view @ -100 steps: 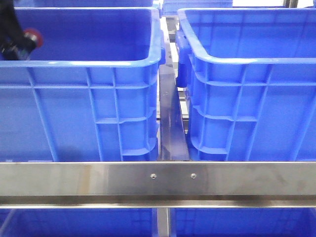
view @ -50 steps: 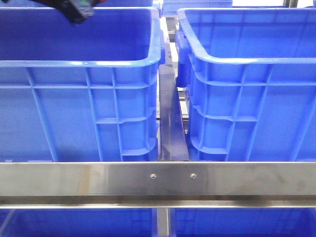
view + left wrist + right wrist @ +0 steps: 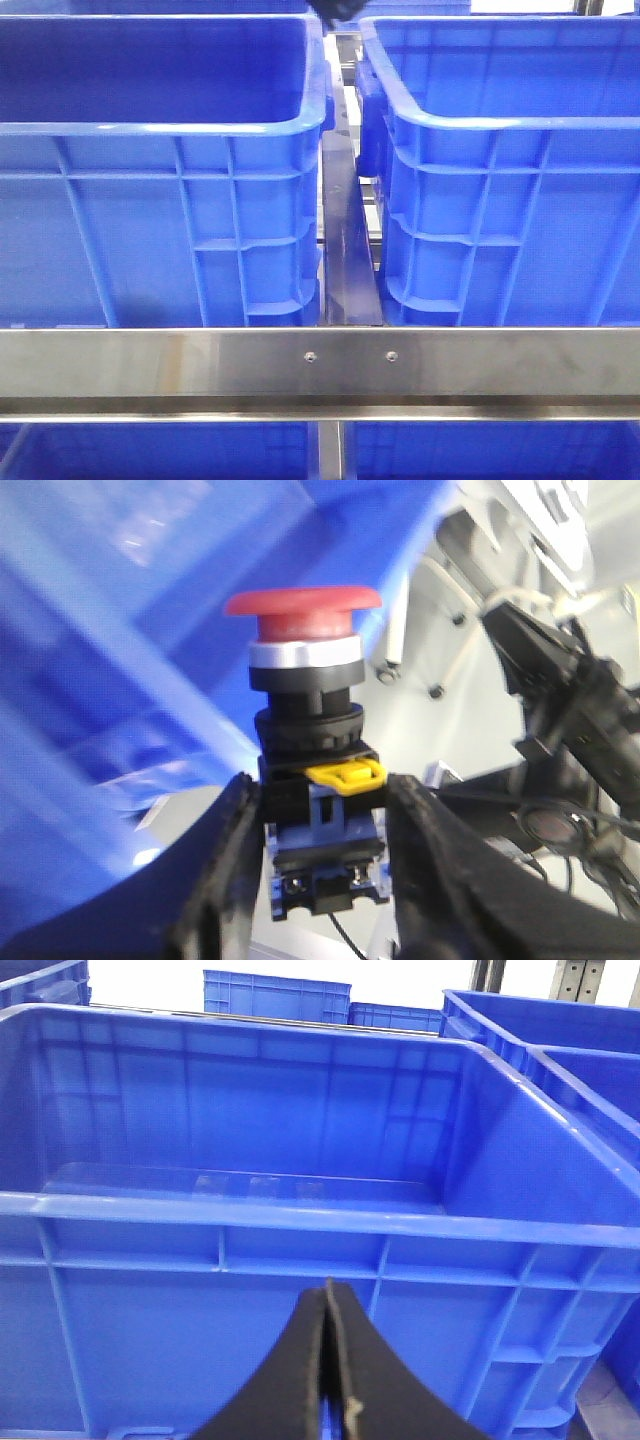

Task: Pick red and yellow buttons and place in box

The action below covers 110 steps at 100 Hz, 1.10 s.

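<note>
From the front, two big blue crates stand side by side behind a steel rail (image 3: 320,365), the left crate (image 3: 160,180) and the right crate (image 3: 510,180) parted by a narrow gap with a dark metal strip (image 3: 348,250) running down it. Only a dark scrap of an arm (image 3: 335,8) pokes in at the very top edge above that gap, cut off so that neither its pincer nor any load can be made out there. More blue plastic shows below the rail, too cropped to read. The left wrist camera tells more: the left gripper (image 3: 325,850) is clamped on the black and blue body of a red button (image 3: 303,602), one finger (image 3: 225,870) on each side. The button stands upright between them, its long axis running from the screw terminals near the fingers up to the red mushroom cap, which points away from the gripper; a small yellow tab (image 3: 345,776) sits on the body. Behind it is blurred blue crate wall and some black gear with cables, hard to identify. In the right wrist camera the right gripper (image 3: 330,1360) has its fingers pressed together with nothing between them, hanging before the outer wall of an open blue crate (image 3: 250,1220), with further crates behind, partly cut off.
</note>
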### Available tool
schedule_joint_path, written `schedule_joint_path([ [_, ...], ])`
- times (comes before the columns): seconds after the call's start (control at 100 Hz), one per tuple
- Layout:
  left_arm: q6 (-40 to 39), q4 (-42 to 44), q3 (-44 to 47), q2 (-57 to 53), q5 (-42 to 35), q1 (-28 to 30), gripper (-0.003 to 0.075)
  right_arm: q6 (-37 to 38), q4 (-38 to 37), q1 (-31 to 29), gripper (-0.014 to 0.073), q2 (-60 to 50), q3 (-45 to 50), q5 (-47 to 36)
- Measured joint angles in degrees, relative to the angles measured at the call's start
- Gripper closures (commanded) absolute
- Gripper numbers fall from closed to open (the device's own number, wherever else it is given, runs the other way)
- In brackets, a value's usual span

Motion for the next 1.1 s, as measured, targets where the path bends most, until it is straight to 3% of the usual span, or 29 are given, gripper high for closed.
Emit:
schedule_joint_path([
  [0.31, 0.00, 0.00, 0.00, 0.00, 0.13, -1.36, 0.0544, 0.00, 0.00, 0.00, 0.0661, 0.00, -0.39, -0.43],
  [0.57, 0.00, 0.00, 0.00, 0.00, 0.13, -1.36, 0.0544, 0.00, 0.19, 0.00, 0.0661, 2.20, -12.65, 15.47],
  [0.86, 0.00, 0.00, 0.00, 0.00, 0.13, -1.36, 0.0544, 0.00, 0.19, 0.00, 0.0642, 16.64, -26.07, 26.37],
  [0.95, 0.00, 0.00, 0.00, 0.00, 0.13, -1.36, 0.0544, 0.00, 0.33, 0.00, 0.0511, 21.83, -29.21, 27.97],
  [1.1, 0.00, 0.00, 0.00, 0.00, 0.13, -1.36, 0.0544, 0.00, 1.34, 0.00, 0.0120, 29.35, -33.76, 28.88],
])
